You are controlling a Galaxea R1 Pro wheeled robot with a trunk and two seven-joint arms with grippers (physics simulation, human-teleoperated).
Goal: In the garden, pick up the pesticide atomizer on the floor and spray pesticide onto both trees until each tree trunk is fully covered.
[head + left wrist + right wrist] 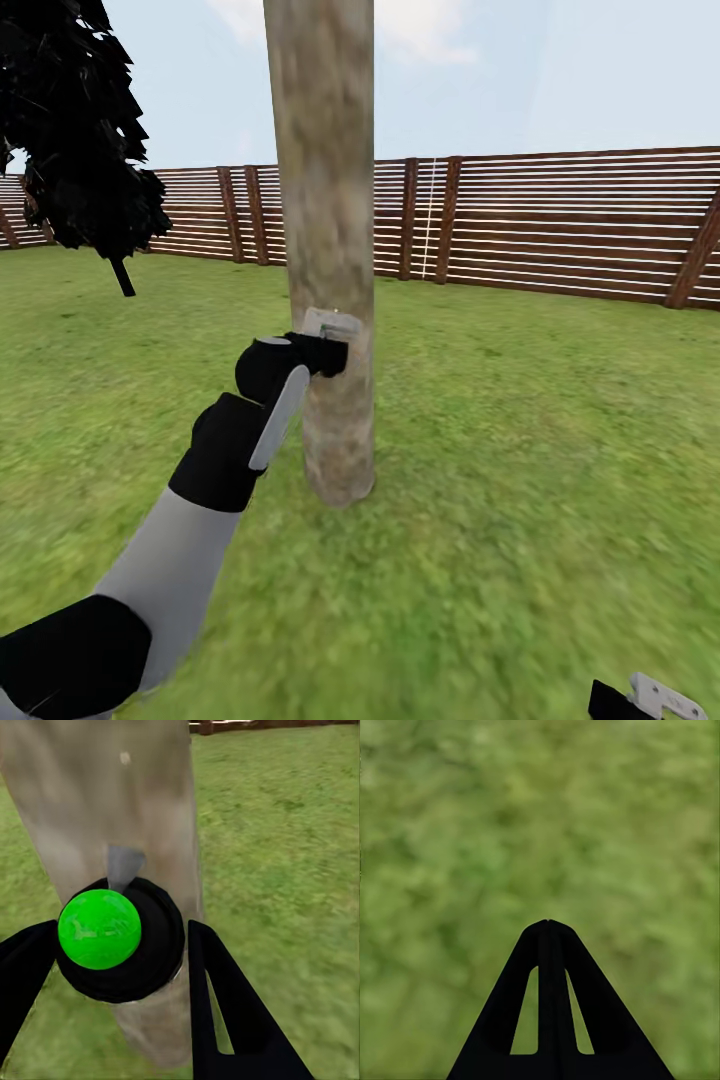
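Spraying looks under way on this tree trunk (325, 250): your left gripper (330, 340) is raised against its near side, and in the left wrist view its fingers (225, 1012) clasp the pesticide atomizer (120, 937), a round black body with a bright green cap and a small pale nozzle aimed at the bark. So the pickup is done, and you are holding the tool just beside the trunk, roughly a third of the way up the part you can see. As for coverage, you can make out only one pale speck (124, 757) on the bark above the nozzle; whether it is pesticide is hard to say, and the rest of the trunk reads as bare mottled grey-brown, so judge this trunk far from covered. A dark-leaved thin tree (80, 130) stands far left before the wooden fence (560, 225), and it may well be the other one you need. Your right gripper (549, 937) hangs low at the near right over the lawn (520, 450), fingers pressed together with nothing between them. A second trunk is left to do after this one.
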